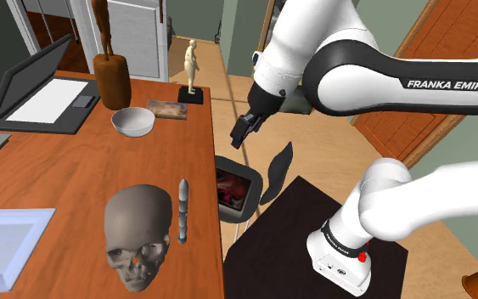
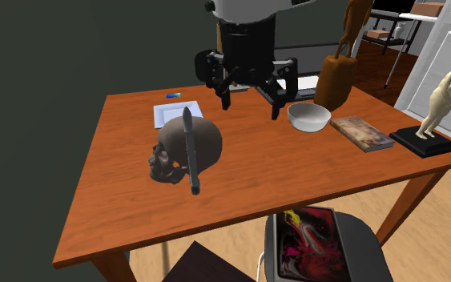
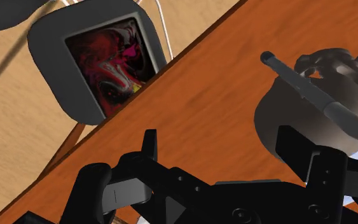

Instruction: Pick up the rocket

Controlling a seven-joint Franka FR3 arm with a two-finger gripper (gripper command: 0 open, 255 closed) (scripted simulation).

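One grey rocket (image 2: 189,152) beside skull (image 2: 209,143), gripper (image 2: 250,108) (fingers apart) aloft

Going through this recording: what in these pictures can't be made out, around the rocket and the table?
- Rocket: whether it leans on the skull or stands clear; the two overlap in the second exterior view.
- Wooden statue: its top is cut off by the shoulder view's upper edge.
- Small blue item: too small to name in the second exterior view.

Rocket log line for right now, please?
stage: before grasp | gripper: open, empty | rocket: standing by skull on table | contact: none
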